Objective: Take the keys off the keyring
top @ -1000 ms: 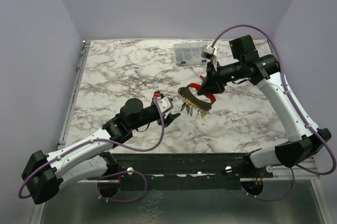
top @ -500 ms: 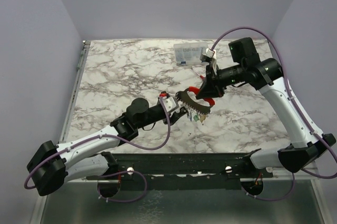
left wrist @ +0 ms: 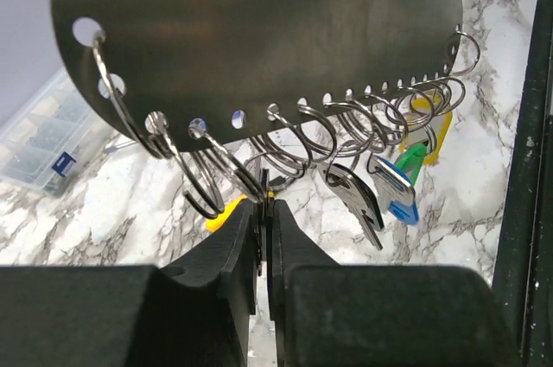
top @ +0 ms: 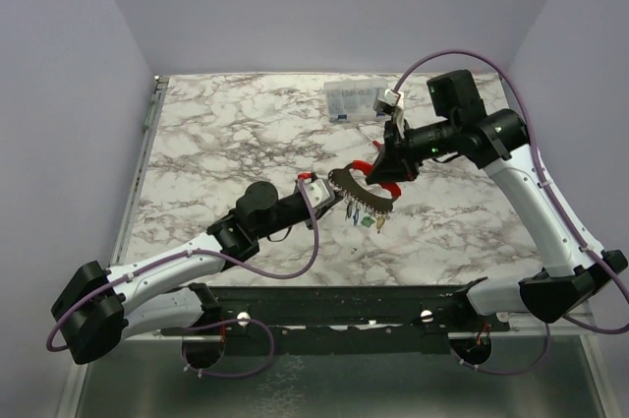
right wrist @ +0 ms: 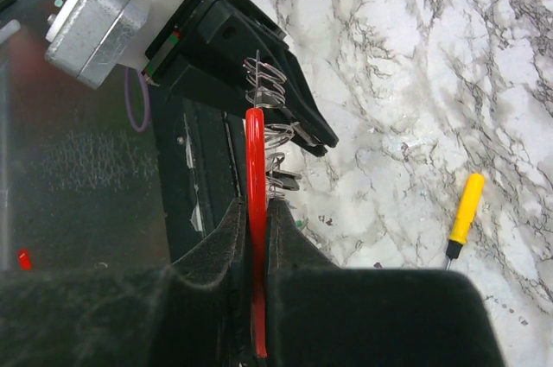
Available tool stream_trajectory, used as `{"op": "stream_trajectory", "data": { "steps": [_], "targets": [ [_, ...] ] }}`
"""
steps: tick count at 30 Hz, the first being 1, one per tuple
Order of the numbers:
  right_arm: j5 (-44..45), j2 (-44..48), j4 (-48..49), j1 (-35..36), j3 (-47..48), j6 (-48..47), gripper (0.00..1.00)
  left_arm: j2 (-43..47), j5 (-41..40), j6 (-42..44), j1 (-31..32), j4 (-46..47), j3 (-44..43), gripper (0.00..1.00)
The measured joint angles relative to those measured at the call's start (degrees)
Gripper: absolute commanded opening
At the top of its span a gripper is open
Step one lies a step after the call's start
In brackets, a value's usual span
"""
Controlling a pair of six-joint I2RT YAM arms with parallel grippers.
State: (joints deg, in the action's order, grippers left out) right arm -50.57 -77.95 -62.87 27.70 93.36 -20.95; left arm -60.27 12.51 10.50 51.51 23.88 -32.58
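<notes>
- The keyring (top: 360,188), a wide loop made of a red curved plastic band and a dark grey crescent-shaped metal plate, hangs in the air over the middle of the table, between my two arms.
- The keys (left wrist: 380,194), small silvery metal blades with blue, green and yellow plastic heads, dangle from thin wire split rings (left wrist: 298,134). The rings are threaded through a row of holes along the plate's lower edge. In my left wrist view the keys bunch toward the right end of the plate.
- My right gripper (right wrist: 256,211) is clamped on the red band. The band runs upright between its two black fingers and touches both.
- My left gripper (left wrist: 263,207) sits just under the plate, with its jaws drawn in to a thin slit.
- Its tips meet at the bottom of one of the split rings. I think a wire or a thin blade is pinched there, but the tips hide the spot and I cannot be sure.
- From above, my left gripper meets the keyring at its left end, and my right gripper holds it from the far right side.
- A yellow-handled screwdriver (right wrist: 467,208) lies flat on the white-and-grey marble-patterned table (top: 216,143), apart from the keyring.
- A clear plastic parts box (top: 352,101) with small compartments sits near the table's far edge, beyond the keyring.
</notes>
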Motion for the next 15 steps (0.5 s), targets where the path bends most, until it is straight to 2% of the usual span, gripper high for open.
{"op": "stream_trajectory", "data": {
  "steps": [2,15],
  "targets": [
    [0.5,0.0,0.4,0.0,0.0,0.7,0.01,0.4,0.0,0.4,0.0,-0.2,0.0,0.00],
    [4.0,0.0,5.5,0.0,-1.1,6.0,0.01,8.0,0.1,4.2,0.0,-7.8,0.0,0.00]
  ]
}}
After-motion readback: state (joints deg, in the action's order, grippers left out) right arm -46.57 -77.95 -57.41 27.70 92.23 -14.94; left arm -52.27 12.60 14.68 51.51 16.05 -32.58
